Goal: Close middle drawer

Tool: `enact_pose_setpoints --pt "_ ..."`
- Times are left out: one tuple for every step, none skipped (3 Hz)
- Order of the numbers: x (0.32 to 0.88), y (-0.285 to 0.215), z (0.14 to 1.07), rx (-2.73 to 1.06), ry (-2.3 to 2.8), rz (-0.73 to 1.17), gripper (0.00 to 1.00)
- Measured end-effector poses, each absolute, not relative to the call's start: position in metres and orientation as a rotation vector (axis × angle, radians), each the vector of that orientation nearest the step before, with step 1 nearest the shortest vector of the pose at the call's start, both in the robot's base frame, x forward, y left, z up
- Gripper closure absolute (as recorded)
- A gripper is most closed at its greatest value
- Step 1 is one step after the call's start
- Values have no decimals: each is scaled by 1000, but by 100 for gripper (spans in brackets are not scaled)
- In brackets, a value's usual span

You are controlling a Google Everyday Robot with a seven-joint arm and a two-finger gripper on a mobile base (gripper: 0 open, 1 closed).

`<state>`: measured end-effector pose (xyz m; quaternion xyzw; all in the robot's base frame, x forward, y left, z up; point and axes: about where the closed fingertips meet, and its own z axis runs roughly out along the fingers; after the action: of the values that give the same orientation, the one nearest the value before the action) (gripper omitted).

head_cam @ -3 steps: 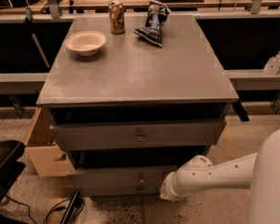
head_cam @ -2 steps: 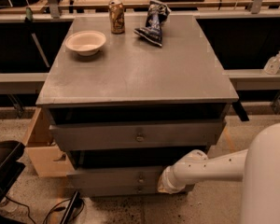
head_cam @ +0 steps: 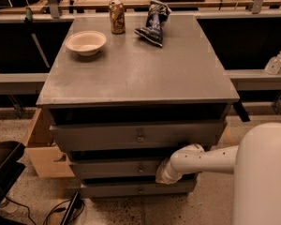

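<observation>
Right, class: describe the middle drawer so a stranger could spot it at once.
Find the grey cabinet holding a bowl. Its front shows three stacked drawers; the middle drawer is the second down. Unlike the taller top drawer and the bottom drawer, it has the gripper at its right end.

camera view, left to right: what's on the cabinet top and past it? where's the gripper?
bowl → can → chip bag → bottle on the ledge at far right. The gripper is lower down, at the right end of the middle drawer front.
</observation>
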<state>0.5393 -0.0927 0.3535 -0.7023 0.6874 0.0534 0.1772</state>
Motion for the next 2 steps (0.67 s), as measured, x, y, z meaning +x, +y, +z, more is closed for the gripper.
enact_pose_setpoints --pt "539 -93 354 -1987 1946 151 100" --pt "519 -95 371 -2035 1940 209 100"
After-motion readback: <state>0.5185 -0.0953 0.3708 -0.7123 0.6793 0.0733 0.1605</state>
